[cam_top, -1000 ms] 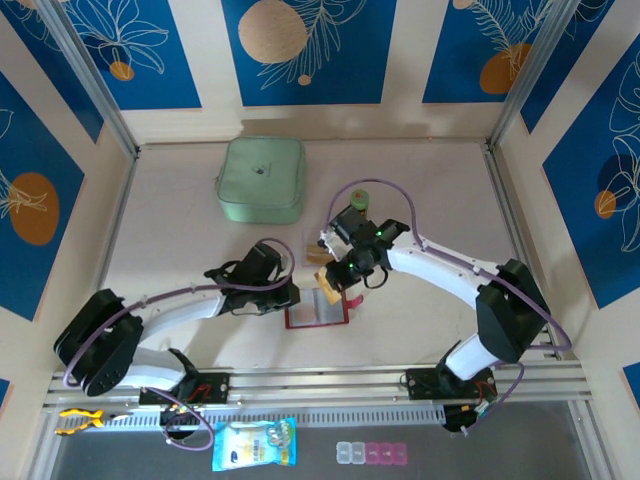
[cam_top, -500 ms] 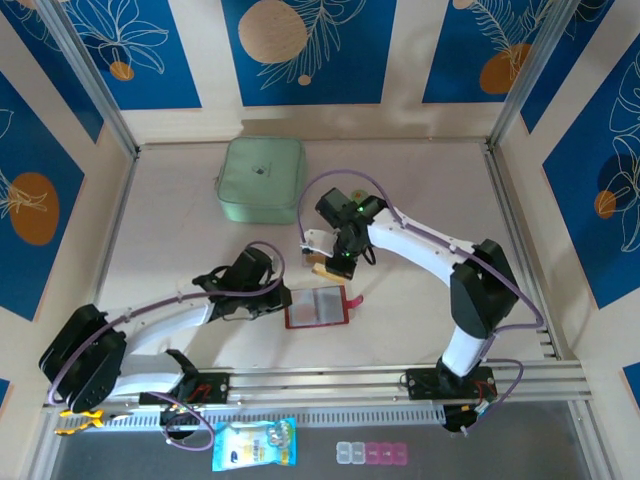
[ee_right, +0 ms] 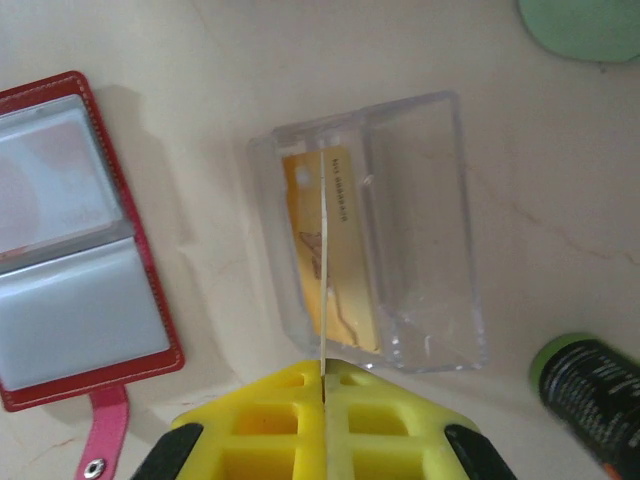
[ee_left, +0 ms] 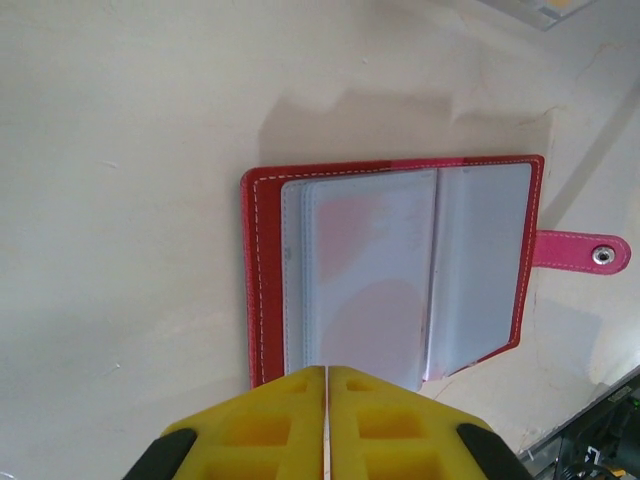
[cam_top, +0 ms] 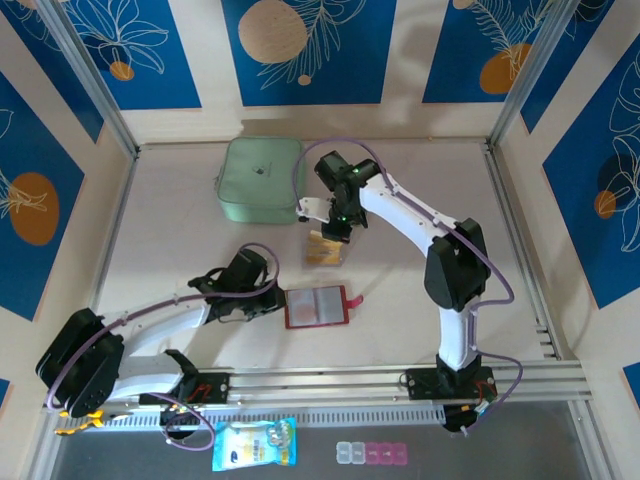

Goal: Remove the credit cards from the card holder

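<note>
Counter: pale counter (cam_top: 180, 230) under blue leaf-patterned walls, with a green case (cam_top: 262, 180) at the far side, close to the tray and right hand.
Card holder: the card holder (ee_left: 400, 270) lies open and flat near the front, pockets facing up so the cards can slide out.
Left hand: the left hand (ee_left: 327, 372) has its fingers together at the holder's edge, probably to steady it. Whether they pinch the leather I cannot tell.
Right hand: the right hand (ee_right: 323, 368) is clamped on a credit card (ee_right: 323, 260), held upright over a clear tray (ee_right: 420, 230), likely to drop it in.
Tray: an orange card (ee_right: 350, 260) lies inside.
Hard to see: the pockets are cloudy with pinkish patches, so more cards may remain. The held card shows just its thin edge, and a dark bottle (ee_right: 590, 385) is cut off at the corner.
</note>
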